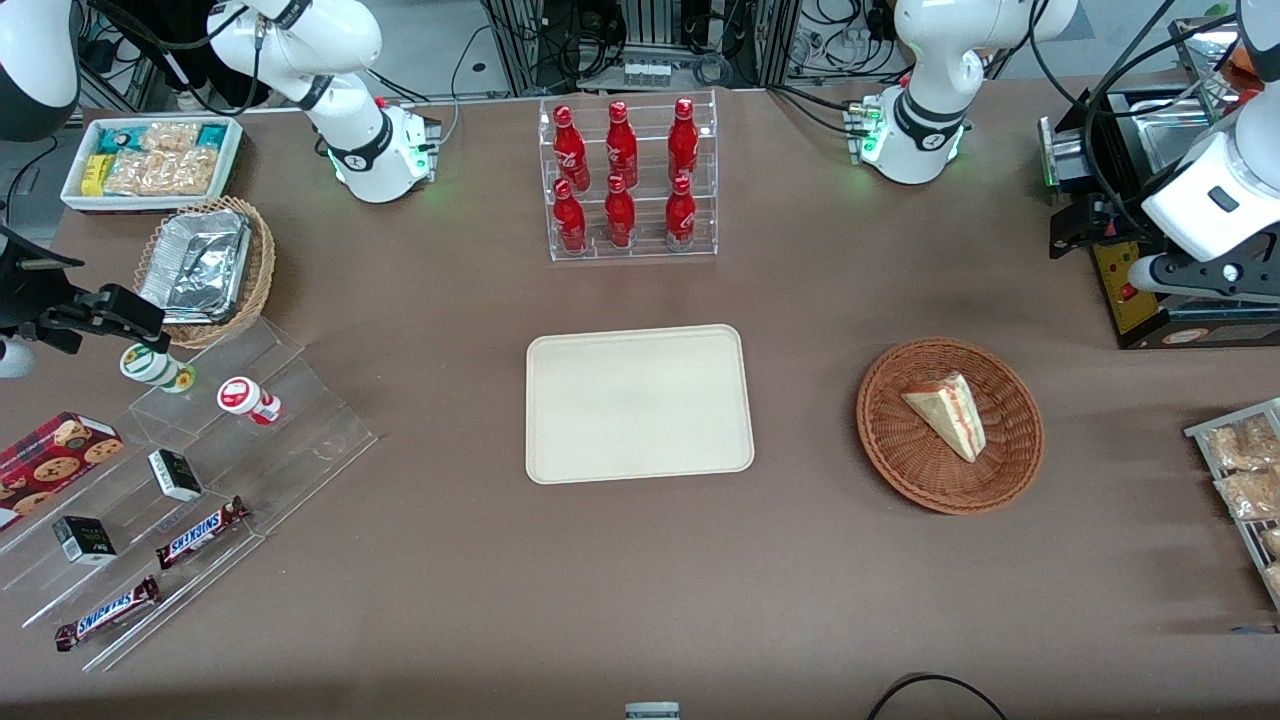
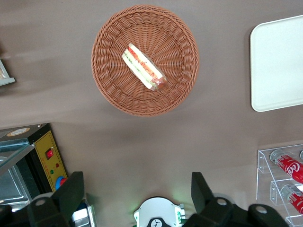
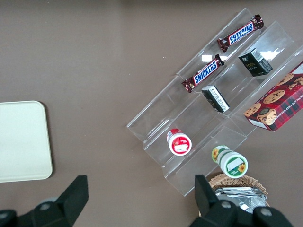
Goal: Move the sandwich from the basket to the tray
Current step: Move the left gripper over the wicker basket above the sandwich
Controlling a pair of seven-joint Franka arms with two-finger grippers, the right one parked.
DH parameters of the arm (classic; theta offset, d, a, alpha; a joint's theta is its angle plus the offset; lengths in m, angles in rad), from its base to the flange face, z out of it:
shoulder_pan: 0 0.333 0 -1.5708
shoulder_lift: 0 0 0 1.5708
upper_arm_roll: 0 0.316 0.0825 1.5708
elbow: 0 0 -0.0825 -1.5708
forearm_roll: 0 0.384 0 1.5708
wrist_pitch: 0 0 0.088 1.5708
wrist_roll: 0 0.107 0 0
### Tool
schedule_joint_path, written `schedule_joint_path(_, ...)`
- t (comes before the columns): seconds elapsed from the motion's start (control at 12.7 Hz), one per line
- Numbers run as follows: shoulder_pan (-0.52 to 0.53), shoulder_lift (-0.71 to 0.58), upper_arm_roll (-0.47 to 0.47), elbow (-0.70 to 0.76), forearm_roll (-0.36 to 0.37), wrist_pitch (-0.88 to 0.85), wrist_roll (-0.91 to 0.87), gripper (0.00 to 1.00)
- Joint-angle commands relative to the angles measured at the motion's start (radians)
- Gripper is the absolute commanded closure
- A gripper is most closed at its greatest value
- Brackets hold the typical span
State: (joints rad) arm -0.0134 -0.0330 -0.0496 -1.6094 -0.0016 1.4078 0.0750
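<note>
The sandwich [image 1: 948, 412] [image 2: 143, 67], a pale bread wedge with red and green filling on its cut side, lies in the round reddish-brown wicker basket [image 1: 893, 452] [image 2: 111, 90]. The cream rectangular tray [image 1: 638, 402] [image 2: 279, 61] lies flat beside the basket, toward the parked arm's end, with nothing on it. My gripper [image 1: 1190, 275] [image 2: 136, 191] hangs high above the table, farther from the front camera than the basket and toward the working arm's end. It is open, its fingers [image 2: 71, 193] wide apart with nothing between them.
A clear rack of red bottles [image 1: 628, 180] stands farther from the camera than the tray. A black machine with a yellow panel [image 1: 1130, 290] sits under my arm. Snack packets [image 1: 1245, 470] lie near the working arm's table end; a stepped acrylic shelf [image 1: 200, 470] lies toward the parked arm's end.
</note>
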Motion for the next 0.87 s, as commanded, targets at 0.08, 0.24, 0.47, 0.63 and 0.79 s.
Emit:
schedule_joint_path(0.08,0.012,0.004,-0.012,0.014,0.014,0.008,0.003,0.0)
schedule_joint_path(0.24,0.01,0.005,-0.012,-0.016,0.015,0.02,0.003,0.0)
schedule_joint_path(0.47,0.01,0.01,-0.013,-0.122,0.015,0.138,0.006,0.0)
schedule_joint_path(0.63,0.009,0.012,-0.013,-0.216,0.015,0.241,0.006,0.0)
schedule_joint_path(0.79,0.007,0.019,-0.013,-0.295,0.017,0.343,0.003,0.0)
